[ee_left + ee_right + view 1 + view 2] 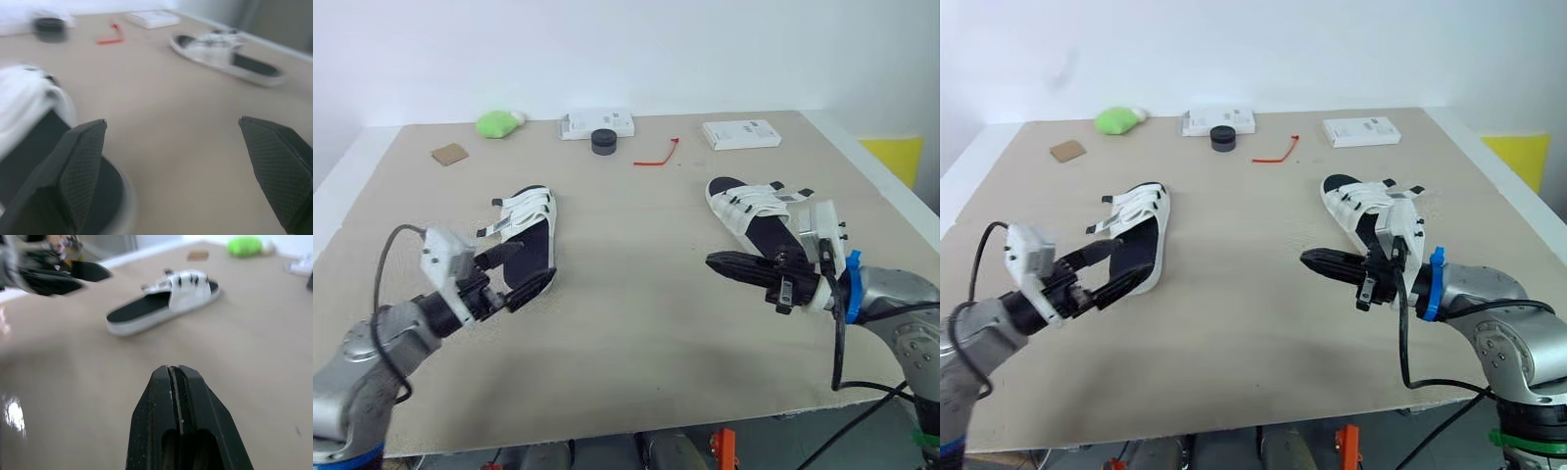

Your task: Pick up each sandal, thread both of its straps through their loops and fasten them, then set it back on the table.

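Sandals first: two white-strapped slides with black footbeds lie on the tan table (636,323), the centre-left sandal (530,230) and the centre-right sandal (756,208). Left gripper (524,272) gapes wide and empty at the heel of the centre-left sandal; right gripper (717,261) is pressed closed on nothing, just below the other's heel. To lift well, I judge, the open fingers (80,166) should straddle the heel's edge (not the straps) and close squarely. Along the frame's top: two white flat boxes (741,133), one black round puck (604,140), one red bent strip (656,157), one green soft lump (499,122), one brown card square (450,154).
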Motion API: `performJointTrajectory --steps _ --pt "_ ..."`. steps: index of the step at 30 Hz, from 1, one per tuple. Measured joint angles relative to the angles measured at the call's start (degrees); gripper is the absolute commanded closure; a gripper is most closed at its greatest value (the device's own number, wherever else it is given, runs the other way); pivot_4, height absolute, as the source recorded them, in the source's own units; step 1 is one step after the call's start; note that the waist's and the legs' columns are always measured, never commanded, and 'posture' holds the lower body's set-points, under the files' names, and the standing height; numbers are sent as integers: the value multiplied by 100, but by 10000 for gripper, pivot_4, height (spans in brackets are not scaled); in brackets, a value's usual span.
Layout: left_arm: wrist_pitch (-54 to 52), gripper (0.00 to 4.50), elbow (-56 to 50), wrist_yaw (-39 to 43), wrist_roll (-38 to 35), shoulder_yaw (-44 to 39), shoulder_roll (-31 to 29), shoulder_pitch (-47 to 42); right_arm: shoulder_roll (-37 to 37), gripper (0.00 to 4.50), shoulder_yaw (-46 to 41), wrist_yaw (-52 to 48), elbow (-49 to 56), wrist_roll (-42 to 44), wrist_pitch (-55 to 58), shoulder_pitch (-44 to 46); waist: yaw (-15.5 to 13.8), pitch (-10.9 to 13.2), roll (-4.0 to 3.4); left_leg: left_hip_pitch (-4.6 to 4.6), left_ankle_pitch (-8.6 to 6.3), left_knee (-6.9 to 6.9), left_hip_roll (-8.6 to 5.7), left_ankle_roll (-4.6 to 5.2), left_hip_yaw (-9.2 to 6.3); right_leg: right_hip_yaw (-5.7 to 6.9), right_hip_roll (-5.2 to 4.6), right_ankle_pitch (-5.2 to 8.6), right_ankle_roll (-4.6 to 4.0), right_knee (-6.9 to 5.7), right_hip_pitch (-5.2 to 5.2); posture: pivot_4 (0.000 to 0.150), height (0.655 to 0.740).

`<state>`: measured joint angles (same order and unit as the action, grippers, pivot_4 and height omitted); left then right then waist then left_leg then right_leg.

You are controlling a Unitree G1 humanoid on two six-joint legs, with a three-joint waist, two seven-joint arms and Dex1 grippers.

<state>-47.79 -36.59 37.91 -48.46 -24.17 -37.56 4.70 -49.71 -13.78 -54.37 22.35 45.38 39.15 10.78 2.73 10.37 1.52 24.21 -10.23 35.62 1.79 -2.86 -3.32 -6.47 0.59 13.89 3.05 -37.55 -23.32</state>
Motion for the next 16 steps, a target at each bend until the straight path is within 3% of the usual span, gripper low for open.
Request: performJointTrajectory --steps 4,7,11,16 --pt "-254 355 65 7 -57 -297 -304 597 -30 45000 -36 -38 -192 -145 -6 -393 -3 0 -2 0 0 -1 0 1 0 1 0 14 -23 -5 -5 1500 7400" --pt "-56 355 150 -1 81 -393 -282 897 -31 45000 -173 -47 -206 -217 -48 -687 -11 0 -1 -1 0 7 -3 0 2 -1 -5 12 -21 -5 -1 1500 7400" --pt "539 355 801 393 590 -623 -182 1979 -33 45000 -785 41 -368 -414 -89 -1623 -4 -6 5 -2 -10 5 -3 -14 16 -5 -11 22 -29 -3 -8 1500 7400" --pt "810 355 1113 709 566 -804 -172 1970 -33 45000 -1341 107 -233 -380 -17 -2031 -6 -7 5 -6 -8 12 5 -13 16 -1 -10 18 -25 -4 -7 1500 7400"
